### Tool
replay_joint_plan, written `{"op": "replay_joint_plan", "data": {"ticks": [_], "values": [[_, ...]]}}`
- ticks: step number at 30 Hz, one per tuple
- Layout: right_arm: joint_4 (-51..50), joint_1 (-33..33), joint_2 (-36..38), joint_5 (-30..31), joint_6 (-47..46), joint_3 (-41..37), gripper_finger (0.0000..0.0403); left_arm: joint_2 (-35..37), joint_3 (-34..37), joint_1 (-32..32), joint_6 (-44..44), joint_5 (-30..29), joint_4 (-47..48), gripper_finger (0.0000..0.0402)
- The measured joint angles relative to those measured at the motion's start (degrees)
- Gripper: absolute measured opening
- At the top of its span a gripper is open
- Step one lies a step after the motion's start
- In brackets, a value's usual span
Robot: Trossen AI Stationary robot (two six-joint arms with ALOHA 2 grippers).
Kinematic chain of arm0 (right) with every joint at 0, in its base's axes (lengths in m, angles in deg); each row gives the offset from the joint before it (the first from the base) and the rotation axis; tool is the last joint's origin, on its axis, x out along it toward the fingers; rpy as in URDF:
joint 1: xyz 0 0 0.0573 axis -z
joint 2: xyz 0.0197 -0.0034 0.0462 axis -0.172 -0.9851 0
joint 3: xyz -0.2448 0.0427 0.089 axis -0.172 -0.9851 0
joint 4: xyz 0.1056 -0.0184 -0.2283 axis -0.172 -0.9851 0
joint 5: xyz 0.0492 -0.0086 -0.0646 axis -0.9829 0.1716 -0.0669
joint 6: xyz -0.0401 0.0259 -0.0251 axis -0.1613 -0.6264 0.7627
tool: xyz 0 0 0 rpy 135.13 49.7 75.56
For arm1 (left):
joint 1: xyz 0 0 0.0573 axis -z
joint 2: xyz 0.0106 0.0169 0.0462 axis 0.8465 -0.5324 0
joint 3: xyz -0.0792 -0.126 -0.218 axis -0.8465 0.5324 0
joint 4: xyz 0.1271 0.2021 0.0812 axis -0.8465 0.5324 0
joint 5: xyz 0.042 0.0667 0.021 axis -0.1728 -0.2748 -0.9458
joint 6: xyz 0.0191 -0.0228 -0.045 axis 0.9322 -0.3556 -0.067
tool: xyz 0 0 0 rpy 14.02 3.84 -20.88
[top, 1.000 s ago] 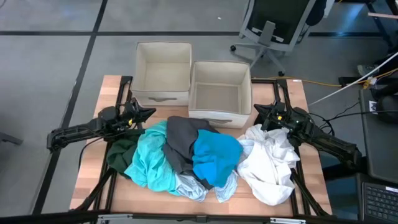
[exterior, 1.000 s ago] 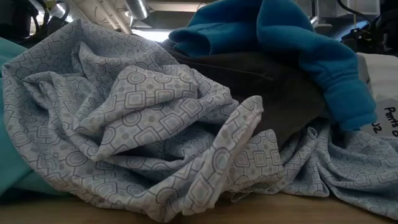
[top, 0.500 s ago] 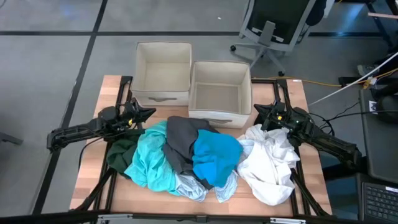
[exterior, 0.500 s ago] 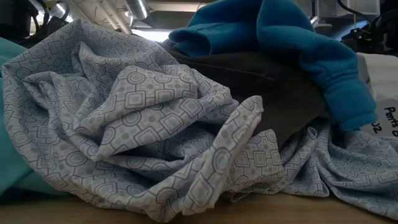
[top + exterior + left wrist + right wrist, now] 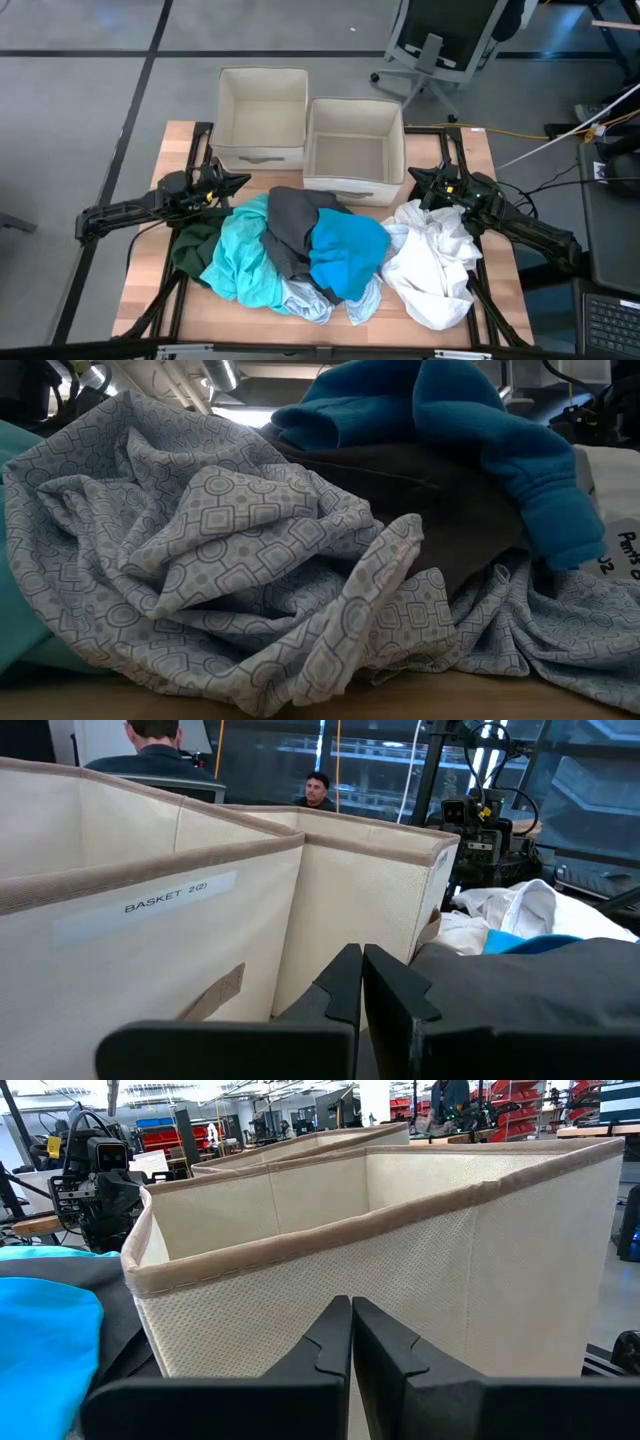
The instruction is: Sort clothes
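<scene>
From above, we see our left end effector (image 5: 243,181) at the left of the wooden surface (image 5: 140,290), its fingers pressed together and empty, its tip pointing inward along the front of the left beige square fabric box (image 5: 262,115). The dark green garment (image 5: 193,250) and the turquoise garment (image 5: 238,258) lie just beside it, toward the near edge. The mound of clothes runs lengthwise across the surface: next come the dark grey garment (image 5: 290,225), the patterned pale blue-grey garment (image 5: 305,302) and the bright blue garment (image 5: 345,252). The crumpled white garment (image 5: 430,265) ends the row, touching our right end effector (image 5: 412,175), also pressed together and empty. We judge each arm nearest its own end of the mound.
</scene>
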Motion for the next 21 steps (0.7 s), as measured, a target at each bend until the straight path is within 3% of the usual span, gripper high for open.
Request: {"op": "replay_joint_plan", "data": {"ticks": [19,21], "values": [[2.4,0.0,0.0,-0.1,-1.8,0.0,0.0017,0.0,0.0,0.0,0.5,-0.1,-3.4,0.0006],[3.0,0.0,0.0,0.4,-5.6,0.0,0.0017,0.0,0.0,0.0,0.6,-0.1,-3.9,0.0006]]}}
